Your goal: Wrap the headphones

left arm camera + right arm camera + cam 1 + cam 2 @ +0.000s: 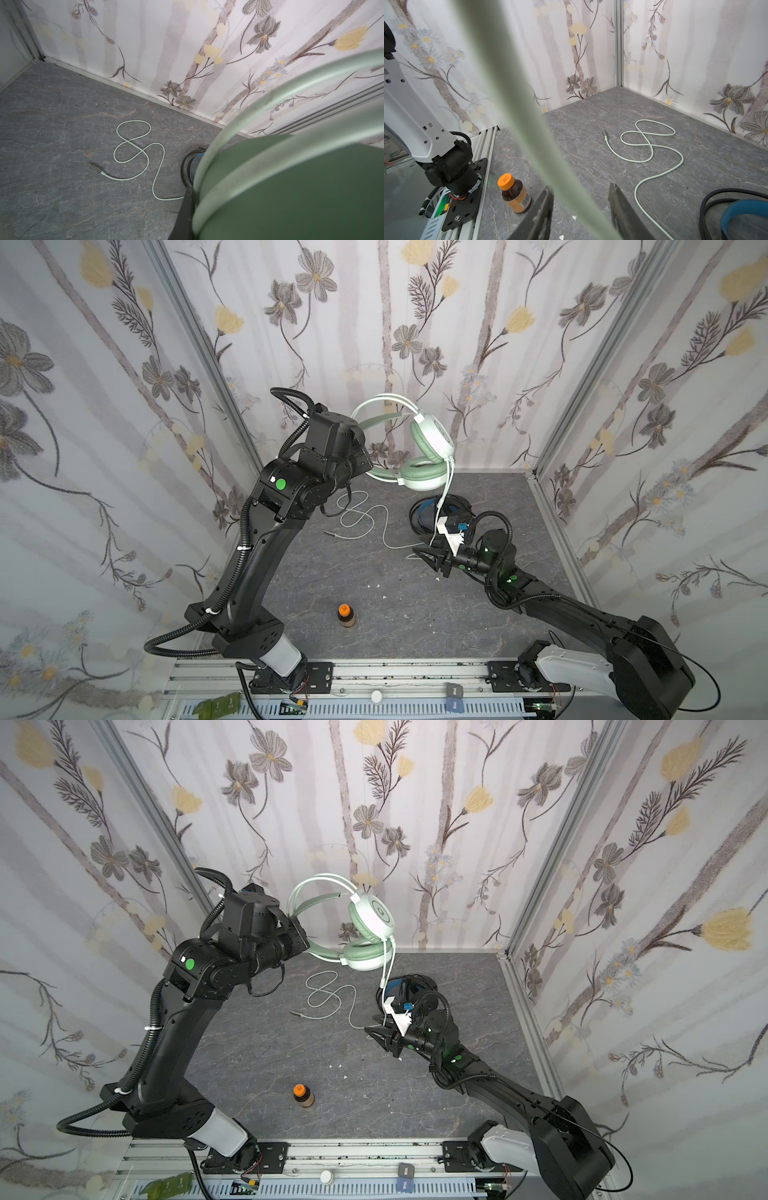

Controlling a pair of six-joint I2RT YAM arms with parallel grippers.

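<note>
The light, stiff-banded mint-green headset [415,439] is held aloft toward 12 o'clock, its headband [291,87] clamped by the left gripper [365,464]. Its limp white cable [506,83] is best taken between the parted fingers of the right gripper [580,187].

Floral wallpapered walls [469,323] enclose a grey, veined stone-look floor [328,572].

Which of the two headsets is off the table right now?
The mint-green headset: the left gripper holds it up by the headband. The black headset with the blue band lies on the table.
</note>
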